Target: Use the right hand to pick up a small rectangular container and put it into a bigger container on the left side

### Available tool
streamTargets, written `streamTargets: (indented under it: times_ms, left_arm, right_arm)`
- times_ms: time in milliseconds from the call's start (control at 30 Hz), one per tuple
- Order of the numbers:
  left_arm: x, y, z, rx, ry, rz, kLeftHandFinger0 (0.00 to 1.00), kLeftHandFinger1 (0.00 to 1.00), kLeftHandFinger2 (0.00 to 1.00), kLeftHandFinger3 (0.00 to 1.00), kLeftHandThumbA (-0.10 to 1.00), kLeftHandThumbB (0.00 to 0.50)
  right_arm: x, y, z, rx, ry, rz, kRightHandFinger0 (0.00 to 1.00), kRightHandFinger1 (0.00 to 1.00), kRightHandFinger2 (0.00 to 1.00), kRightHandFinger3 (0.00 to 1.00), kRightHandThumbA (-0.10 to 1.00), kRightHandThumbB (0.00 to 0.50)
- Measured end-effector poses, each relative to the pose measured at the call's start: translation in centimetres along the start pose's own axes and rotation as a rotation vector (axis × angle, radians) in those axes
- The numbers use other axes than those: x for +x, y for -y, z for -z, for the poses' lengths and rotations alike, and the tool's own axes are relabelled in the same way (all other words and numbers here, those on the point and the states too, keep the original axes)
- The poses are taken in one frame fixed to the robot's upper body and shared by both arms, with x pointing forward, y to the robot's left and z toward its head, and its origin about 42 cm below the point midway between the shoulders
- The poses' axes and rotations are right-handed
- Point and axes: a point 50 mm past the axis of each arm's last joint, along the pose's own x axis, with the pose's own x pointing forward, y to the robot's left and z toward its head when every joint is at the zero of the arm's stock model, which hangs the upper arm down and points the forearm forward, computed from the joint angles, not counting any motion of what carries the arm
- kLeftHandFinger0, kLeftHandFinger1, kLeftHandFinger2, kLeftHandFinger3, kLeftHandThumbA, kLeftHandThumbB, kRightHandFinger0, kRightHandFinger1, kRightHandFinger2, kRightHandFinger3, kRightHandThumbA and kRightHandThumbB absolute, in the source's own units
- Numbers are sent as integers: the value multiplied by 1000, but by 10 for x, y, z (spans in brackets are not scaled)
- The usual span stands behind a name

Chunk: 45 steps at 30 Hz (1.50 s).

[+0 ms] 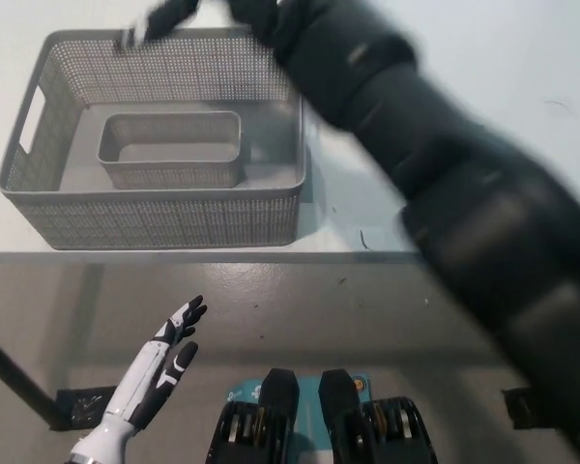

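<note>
white table (483, 58) — small container (170, 149) inside big basket (97, 217).

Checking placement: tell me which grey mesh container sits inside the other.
The small container sits inside the big basket, which has a cut-out handle and taller walls.

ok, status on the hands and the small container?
Right hand blurred above big basket's far rim, holding nothing visible. Left hand open, resting low, below table edge. Small container upright inside the basket. Nothing in the way.
</note>
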Motion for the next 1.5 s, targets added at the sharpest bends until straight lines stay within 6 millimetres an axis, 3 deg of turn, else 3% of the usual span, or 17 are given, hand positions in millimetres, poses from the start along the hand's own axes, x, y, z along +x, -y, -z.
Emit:
streamTargets:
  times_ms: [33,67,167,300,467,567,700,833,867,933,967,1000,1200,1333,1400,1433,1500]
  left_arm:
    - [0,0,0,0,0,0,1000,1000,1000,1000,1000,160]
    - [0,0,0,0,-1,0,1000,1000,1000,1000,1000,152]
    - [-1,1,1,-2,-4,0,1000,1000,1000,1000,1000,143]
    - [0,3,1,-6,-6,1,1000,1000,1000,1000,1000,146]
    - [-1,4,2,-10,-10,2,1000,1000,1000,1000,1000,148]
    - [-1,4,3,-11,-13,2,1000,1000,1000,1000,1000,150]
    - [-1,6,3,-14,-16,3,1000,1000,1000,1000,1000,135]
    - [-2,6,5,-15,-21,5,1000,1000,1000,1000,1000,142]
    - [-2,6,5,-15,-21,5,1000,1000,1000,1000,1000,149]
    - [-2,7,5,-16,-25,6,1000,1000,1000,1000,1000,155]
    - [-2,7,6,-16,-25,6,1000,1000,1000,1000,1000,151]
    - [-3,7,6,-17,-28,6,1000,1000,1000,1000,1000,151]
    - [-4,8,9,-18,-40,9,1000,1000,1000,1000,1000,149]
    - [-4,9,9,-18,-42,10,1000,1000,1000,1000,1000,150]
    - [-4,9,9,-17,-42,10,1000,1000,1000,1000,1000,140]
    - [-4,9,9,-17,-42,10,1000,1000,1000,1000,1000,140]
    - [-4,9,9,-16,-42,11,1000,1000,1000,1000,1000,148]
  right_arm:
    - [0,0,0,0,0,0,1000,1000,1000,1000,1000,369]
    - [-9,32,3,-1,37,74,1000,1000,1000,1000,1000,361]
    - [-27,64,13,-9,84,166,1000,1000,1000,1000,1000,371]
    - [-47,69,38,2,112,228,1000,1000,1000,1000,1000,352]
    - [-69,44,74,47,115,250,1000,1000,1000,1000,1000,288]
    - [-89,4,107,101,97,244,1000,1000,1000,1000,1000,272]
    - [-113,-39,133,145,77,228,1000,1000,1000,1000,1000,241]
    - [-158,-110,166,213,31,194,1000,1000,1000,1000,1000,217]
    - [-162,-117,169,222,22,188,1000,1000,1000,1000,1000,216]
    - [-192,-158,180,266,-6,167,1000,1000,1000,1000,1000,227]
    - [-198,-165,181,272,-10,165,1000,1000,1000,1000,1000,223]
    - [-216,-187,183,298,-25,158,1000,1000,1000,1000,1000,194]
    - [-297,-271,171,365,-82,139,1000,1000,1000,1000,1000,122]
    - [-342,-303,147,376,-90,160,1000,1000,1000,1000,1000,76]
    - [-357,-309,134,375,-77,184,1000,1000,1000,1000,1000,14]
    - [-365,-313,129,376,-72,195,1000,1000,1000,1000,1000,12]
    - [-375,-319,126,377,-83,222,1000,1000,1000,1000,1000,82]
